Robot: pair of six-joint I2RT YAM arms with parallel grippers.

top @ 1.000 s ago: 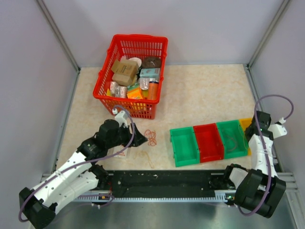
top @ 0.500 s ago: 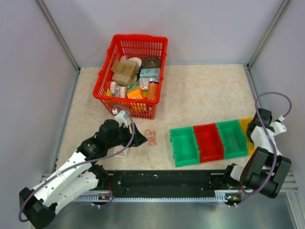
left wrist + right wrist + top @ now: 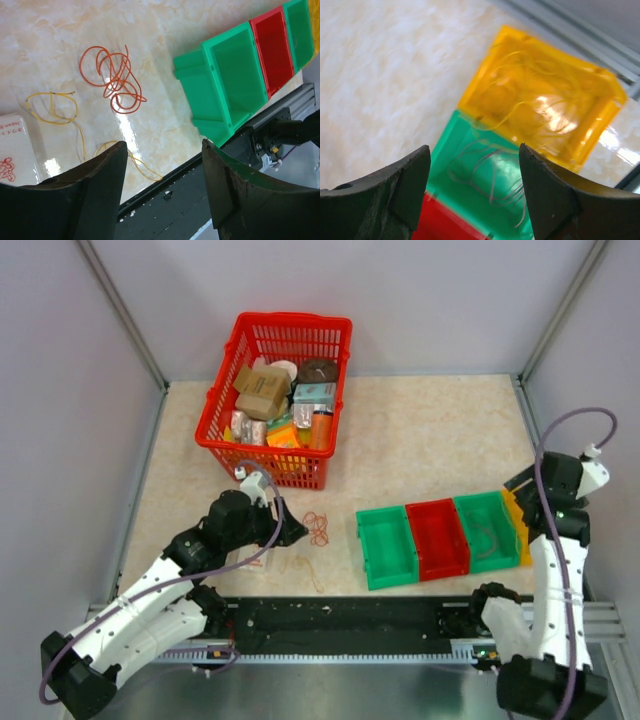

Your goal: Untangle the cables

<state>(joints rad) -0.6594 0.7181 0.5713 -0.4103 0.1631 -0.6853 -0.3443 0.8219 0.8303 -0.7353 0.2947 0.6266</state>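
Left wrist: left gripper (image 3: pixel 162 145) spread empty behind cables (image 3: pixel 116 85), likely poised to pick; right gripper (image 3: pixel 473 150) spread empty over bin (image 3: pixel 560 57).

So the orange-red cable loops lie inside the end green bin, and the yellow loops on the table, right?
Not inside it. The orange-red cable loops lie on the bare table, beside the end green bin and apart from it. The yellow loops are on the table, as you said. The left wrist view shows this.

Right arm (image 3: pixel 552 575) now rears upright beside the yellow bin (image 3: pixel 487 75), elbow lifted; fingers (image 3: pixel 385 200) sit higher above that bin.
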